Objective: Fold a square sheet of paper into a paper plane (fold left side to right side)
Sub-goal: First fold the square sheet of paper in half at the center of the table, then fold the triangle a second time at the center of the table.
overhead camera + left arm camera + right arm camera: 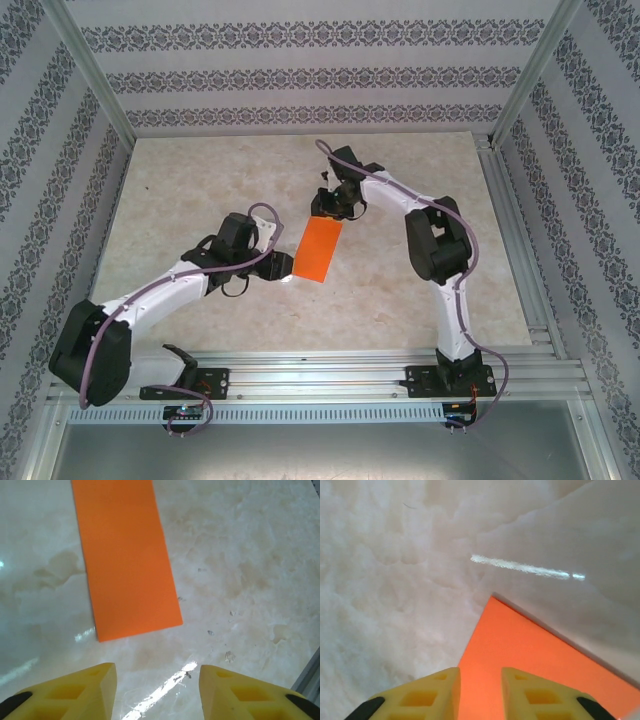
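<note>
- The square sheet of paper (320, 250) is lying flat near the middle of the table (200, 180), showing as a narrow orange rectangle rather than a square; this suggests that the left-to-right half fold is already made
- The left fingers (85, 690) are standing well apart at the near short edge of the sheet (127, 560), just short of it and grasping nothing
- The right fingers (425, 695) are hovering over the far end of the sheet (530, 665), parted by a narrow gap through which the orange surface is showing; nothing appears to be clamped between them
- One far corner of the paper is showing crisp and flat against the table in the right wrist view, so the crease seems to be holding
- Judged against the task, the work is looking early: no diagonal nose folds, wing folds or centre ridge are showing, so the pointed dart shape is not yet formed
- The steps left are probably the corner folds at one short end, then the lengthwise wing folds
</note>
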Tool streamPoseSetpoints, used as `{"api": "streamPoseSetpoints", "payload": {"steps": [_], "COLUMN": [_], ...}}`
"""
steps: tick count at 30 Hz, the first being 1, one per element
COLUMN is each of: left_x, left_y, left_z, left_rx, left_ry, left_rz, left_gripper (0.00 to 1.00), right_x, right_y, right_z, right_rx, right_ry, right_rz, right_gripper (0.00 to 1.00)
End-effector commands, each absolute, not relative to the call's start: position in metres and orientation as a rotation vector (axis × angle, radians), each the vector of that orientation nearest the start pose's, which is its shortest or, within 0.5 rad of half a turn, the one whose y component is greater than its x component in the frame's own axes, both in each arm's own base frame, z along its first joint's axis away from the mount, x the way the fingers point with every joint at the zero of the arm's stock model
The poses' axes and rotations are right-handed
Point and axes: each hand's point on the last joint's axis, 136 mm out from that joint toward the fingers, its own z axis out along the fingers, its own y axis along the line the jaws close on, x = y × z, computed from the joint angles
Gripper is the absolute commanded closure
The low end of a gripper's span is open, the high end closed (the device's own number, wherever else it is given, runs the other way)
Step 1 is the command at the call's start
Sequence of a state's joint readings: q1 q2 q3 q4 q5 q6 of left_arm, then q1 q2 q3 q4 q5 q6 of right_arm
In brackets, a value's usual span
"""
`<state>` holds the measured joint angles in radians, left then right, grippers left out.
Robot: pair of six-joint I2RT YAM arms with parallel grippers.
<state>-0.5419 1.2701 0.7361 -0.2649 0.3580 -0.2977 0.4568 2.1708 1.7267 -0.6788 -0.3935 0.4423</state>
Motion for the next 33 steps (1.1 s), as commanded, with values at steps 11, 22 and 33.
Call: {"api": "streamPoseSetpoints", "payload": {"steps": [11,22,33], "left_x": [0.271,0.312,0.317], "left_y": [-0.258,-0.268,-0.258], "left_z": [0.098,0.064,0.043], "left_rx": [0.778,0.391,0.205], "left_ry": [2.456,2.667,2.76], "left_rz": [-0.443,-0.667,-0.67], "left_gripper": [0.39,0.35,0.36], "right_x": [0.381,0.39,0.4], "right_y": [0.203,0.218,0.252], "right_z": [0.085,0.05,0.027], "right_rx": [0.07,0.099,0.077], "right_ry": [2.726,2.769,2.818], "right_rz": [0.8,0.816,0.84], "right_gripper": [0.6,0.58,0.58]}}
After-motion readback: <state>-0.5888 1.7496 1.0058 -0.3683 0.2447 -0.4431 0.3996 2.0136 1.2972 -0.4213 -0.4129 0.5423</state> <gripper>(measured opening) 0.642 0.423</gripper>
